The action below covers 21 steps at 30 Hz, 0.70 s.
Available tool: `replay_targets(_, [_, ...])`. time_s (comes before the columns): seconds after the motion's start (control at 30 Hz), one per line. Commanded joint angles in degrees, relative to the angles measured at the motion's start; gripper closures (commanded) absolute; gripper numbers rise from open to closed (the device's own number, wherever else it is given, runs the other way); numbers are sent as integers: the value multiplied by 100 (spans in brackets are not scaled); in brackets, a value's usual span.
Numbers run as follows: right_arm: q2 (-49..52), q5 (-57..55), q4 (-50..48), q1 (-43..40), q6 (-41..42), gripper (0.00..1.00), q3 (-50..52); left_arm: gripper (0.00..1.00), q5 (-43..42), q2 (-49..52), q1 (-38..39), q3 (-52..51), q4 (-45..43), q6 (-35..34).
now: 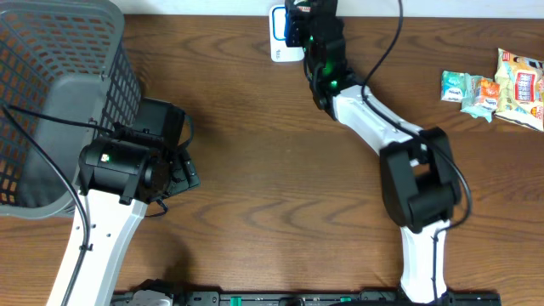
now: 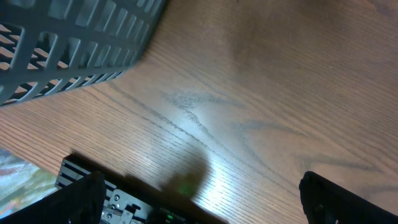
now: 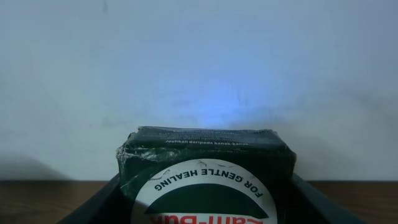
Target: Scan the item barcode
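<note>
Dark-green carton, printed "for gentle healing", sits clamped between the right gripper's jaws at the wooden table's far edge, just beside a white-and-blue device. Left gripper hangs wide open over the wood near the grey basket.

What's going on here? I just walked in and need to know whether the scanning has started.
The right gripper is clamped on a dark green box and holds it at a white and blue device at the table's far edge, probably the scanner. The left gripper hangs open beside the grey basket, holding nothing. Some snack packets lie apart at the right.
</note>
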State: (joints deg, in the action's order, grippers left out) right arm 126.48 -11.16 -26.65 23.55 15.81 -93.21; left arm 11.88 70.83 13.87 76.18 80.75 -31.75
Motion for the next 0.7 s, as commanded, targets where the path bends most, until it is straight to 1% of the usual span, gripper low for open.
replay_targets(0.0, [511,-50,-33,-44,-90,47,-511,2,-31,-11,-28,4,17,-72])
replay_targets(0.13, [1134,-50,192,-44,-92,45,-1335,3,-28,-11,-28,4,17,-72])
replay_targets(0.3, [1652,-46,1051,-17,-94,43,-2315,2,-28,-11,-28,4,17,-72])
replay_targets(0.67, [1665,-33,1283,15,-131,44,-2391,2,-31,-11,-28,4,17,-72])
